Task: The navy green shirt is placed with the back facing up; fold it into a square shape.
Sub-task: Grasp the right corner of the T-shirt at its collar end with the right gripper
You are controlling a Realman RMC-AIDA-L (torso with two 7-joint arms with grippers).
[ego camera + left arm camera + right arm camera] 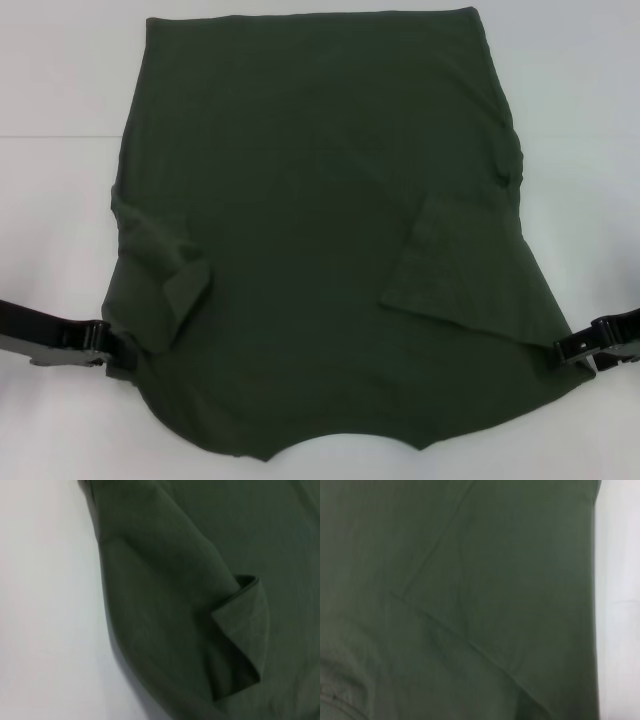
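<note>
Nearest us, the collar end of the navy green shirt (320, 230) lay at the front of the white bench (60, 180), plain back up, with both short sleeves already turned in over the body. Our left hand (118, 350) sat at the shirt's near left corner, by the shoulder, and our right hand (572, 347) at its near right corner. Each touched the cloth edge, and the left was clenched on the fabric, but we could not tell whether the right was clenched on it or released.

We judged the step in hand to be lifting the shoulder end and carrying it toward the hem. To do it well, both hands needed an even pinch at matching points and a lift together. The cloth should stay taut between them so the tucked sleeves did not slip out, and the edge should land square on the hem.

Farther off, the hem lay straight across the bench's far side.

We saw no containers anywhere around the shirt.
</note>
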